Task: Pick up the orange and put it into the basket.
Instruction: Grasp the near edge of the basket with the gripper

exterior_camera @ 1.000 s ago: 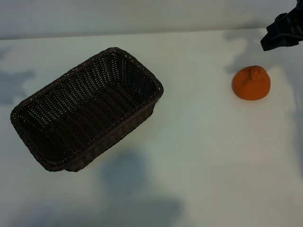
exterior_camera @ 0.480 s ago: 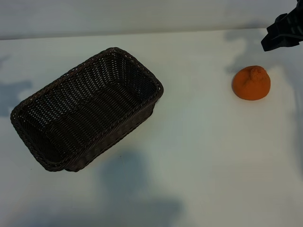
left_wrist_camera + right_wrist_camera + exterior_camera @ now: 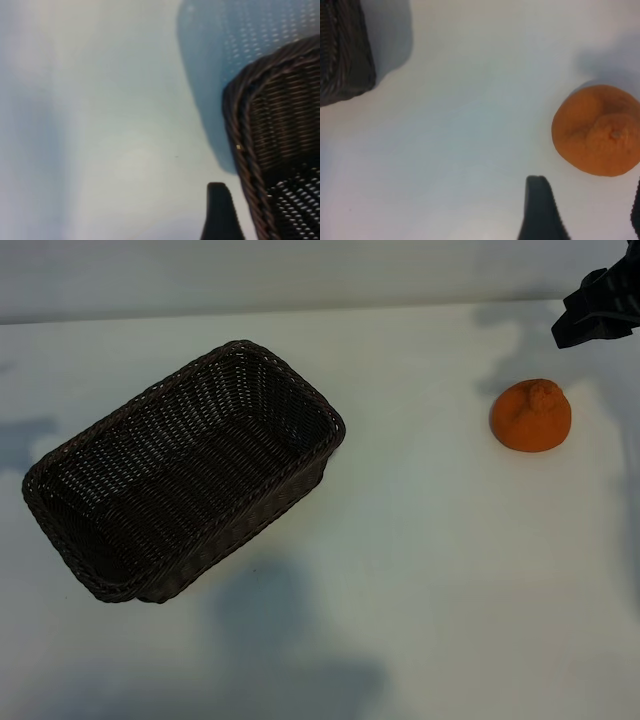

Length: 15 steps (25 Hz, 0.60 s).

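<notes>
Only the grey shadow (image 3: 25,440) at the far left of the table (image 3: 430,570) has slid a little since a second ago. My right claw, the orange and the basket sit just where they did.

My right claw (image 3: 587,219) is open and empty. In the right wrist view one dark finger (image 3: 540,212) shows in full, and the other is only a sliver at the picture's edge, with bare table between them. In the exterior view the claw hangs at the table's far right corner, above and just behind the orange (image 3: 531,415), not touching it. The orange rests on the table with its knobby bump upward, and it lies a little off the line between my fingers rather than squarely between them.

Well away across open table stands the dark wicker basket (image 3: 300,390), set at a slant. It is empty as far as I can see into it. My left gripper (image 3: 218,212) is out of the exterior view; its own camera shows it just beside a rounded corner of the basket's braided rim, above the table.

By my reckoning the task has hardly begun. The orange is not yet grasped, so nothing is done beyond the approach. Still ahead are centring over the fruit, coming down around it, closing, lifting, carrying it across to the basket and letting go inside.
</notes>
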### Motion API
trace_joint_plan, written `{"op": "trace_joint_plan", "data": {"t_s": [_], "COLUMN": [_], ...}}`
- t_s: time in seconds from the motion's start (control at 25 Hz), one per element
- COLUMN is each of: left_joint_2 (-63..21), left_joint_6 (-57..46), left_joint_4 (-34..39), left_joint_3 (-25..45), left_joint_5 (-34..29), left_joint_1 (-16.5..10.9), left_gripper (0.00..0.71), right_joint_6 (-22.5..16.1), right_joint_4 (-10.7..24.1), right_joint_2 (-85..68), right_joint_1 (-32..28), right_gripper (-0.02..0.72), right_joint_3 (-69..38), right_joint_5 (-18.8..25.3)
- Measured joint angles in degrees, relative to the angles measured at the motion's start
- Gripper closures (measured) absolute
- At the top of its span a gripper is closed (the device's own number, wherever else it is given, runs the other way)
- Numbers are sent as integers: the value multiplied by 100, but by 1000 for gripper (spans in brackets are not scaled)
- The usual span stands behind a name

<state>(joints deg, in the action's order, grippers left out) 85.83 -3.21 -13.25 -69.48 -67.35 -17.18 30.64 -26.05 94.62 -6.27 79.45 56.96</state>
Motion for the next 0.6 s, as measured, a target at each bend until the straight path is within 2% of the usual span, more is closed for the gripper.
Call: {"op": "trace_joint_plan", "data": {"t_s": [0.4,0.6], "left_joint_2": [-12,-12], "left_joint_6": [-73,-434], "left_joint_4": [-481,-236], "left_joint_3": [219,700], "left_joint_5": [0,0], "left_joint_1": [0,0], "left_gripper": [207,207], "right_joint_6": [0,0], "right_joint_4": [0,0], "right_joint_2": [0,0], "right_joint_1": [0,0], "right_gripper": [270,270], "right_joint_3": [0,0], "right_joint_5": [6,9]}}
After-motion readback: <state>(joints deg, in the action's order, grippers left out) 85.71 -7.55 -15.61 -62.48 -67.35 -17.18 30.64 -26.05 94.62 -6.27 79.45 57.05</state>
